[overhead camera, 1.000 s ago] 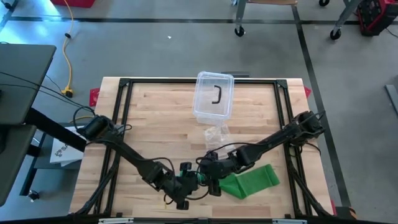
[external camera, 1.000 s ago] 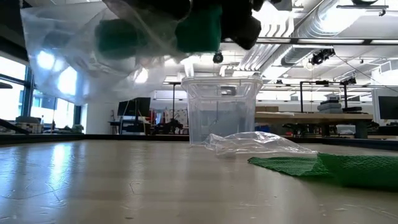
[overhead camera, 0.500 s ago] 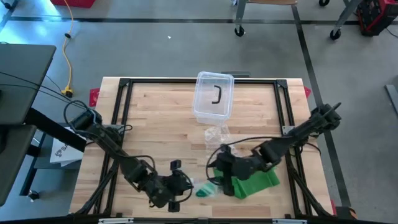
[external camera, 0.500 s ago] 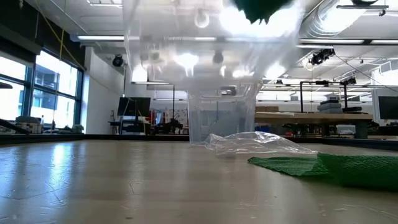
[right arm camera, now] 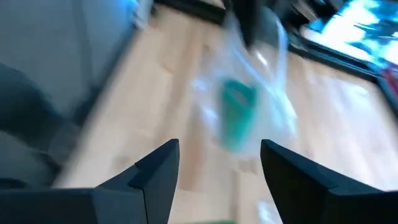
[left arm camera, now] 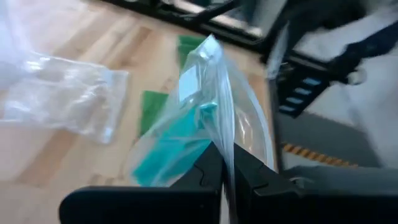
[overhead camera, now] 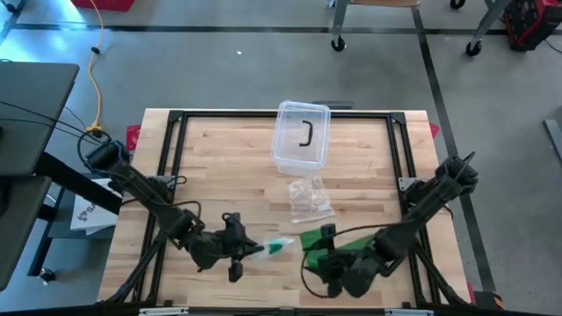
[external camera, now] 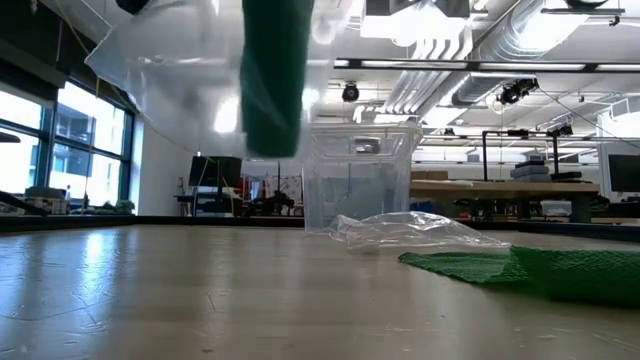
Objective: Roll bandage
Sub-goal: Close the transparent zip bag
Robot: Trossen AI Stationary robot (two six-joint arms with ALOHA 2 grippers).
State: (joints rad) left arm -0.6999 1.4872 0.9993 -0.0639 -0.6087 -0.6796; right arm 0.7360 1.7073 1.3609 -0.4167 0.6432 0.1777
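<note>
A clear plastic bag [overhead camera: 274, 248] with a rolled green bandage [left arm camera: 180, 134] inside hangs above the table near its front edge. My left gripper [overhead camera: 253, 251] is shut on it. In the low view the bag [external camera: 200, 70] and the roll [external camera: 272, 80] hang high over the wood. My right gripper [overhead camera: 314, 250] stands open to the bag's right and holds nothing. It hovers over a loose green bandage [overhead camera: 344, 244] that lies flat on the table. The right wrist view shows the bag [right arm camera: 239, 115] beyond the open fingers. My left gripper pinches an edge of the clear bag [left arm camera: 225, 155] between its two shut fingers; whether one layer or several, I cannot tell. The fingers reach in from the table's left, slanting a little downward. The bag stands out beyond the fingertips, lifted clear of the table, with the roll inside.
An empty clear bag [overhead camera: 309, 198] lies at mid-table. Behind it, at the far edge, stands a clear plastic bin [overhead camera: 302, 133] with a black piece inside. A black frame [overhead camera: 176, 140] runs around the tabletop. Bare wood lies left of centre.
The two grippers, close together at the bag a second ago, have drawn apart. My left gripper has gone toward the table's left edge and a little up, carrying the bag with the roll, and has rolled. My right gripper has pulled back toward the right and near edges, rolling too.
</note>
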